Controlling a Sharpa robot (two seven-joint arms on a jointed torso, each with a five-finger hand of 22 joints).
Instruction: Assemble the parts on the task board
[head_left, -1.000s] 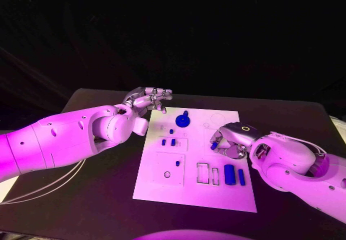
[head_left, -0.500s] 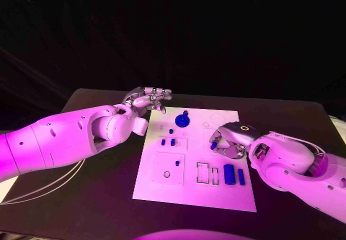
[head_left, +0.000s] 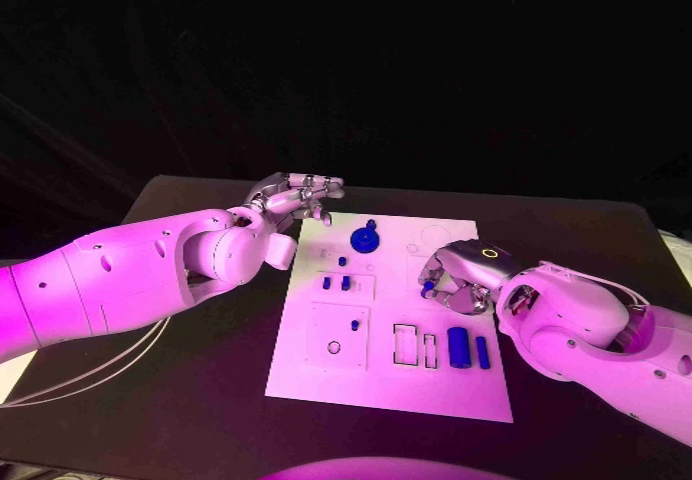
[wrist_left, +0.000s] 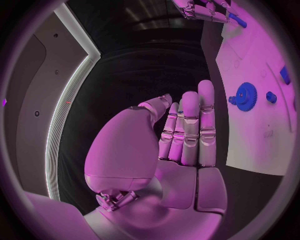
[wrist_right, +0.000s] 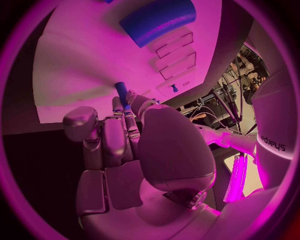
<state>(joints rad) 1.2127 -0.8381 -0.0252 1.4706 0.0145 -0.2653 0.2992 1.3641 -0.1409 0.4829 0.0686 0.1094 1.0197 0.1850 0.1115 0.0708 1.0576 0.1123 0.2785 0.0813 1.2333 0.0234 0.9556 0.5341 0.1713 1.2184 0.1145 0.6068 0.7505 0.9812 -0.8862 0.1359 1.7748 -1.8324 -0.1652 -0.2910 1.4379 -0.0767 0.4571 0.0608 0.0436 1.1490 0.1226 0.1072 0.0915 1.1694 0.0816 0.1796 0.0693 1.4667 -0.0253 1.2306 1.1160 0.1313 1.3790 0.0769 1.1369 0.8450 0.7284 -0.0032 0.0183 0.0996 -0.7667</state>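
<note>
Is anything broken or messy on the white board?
Nothing looks broken or spilled. The task board lies flat on the table, and the blue gear and the two blue bars sit neatly on it. The right hand holds a small blue peg; the left hand is empty.

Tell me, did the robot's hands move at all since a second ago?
Only a little. The right hand, pinching a small blue peg, shifted slightly toward the far end of the task board. It let nothing go. The left hand stayed beside the board's far corner holding nothing, and the blue gear and the other parts lay where they were.
</note>
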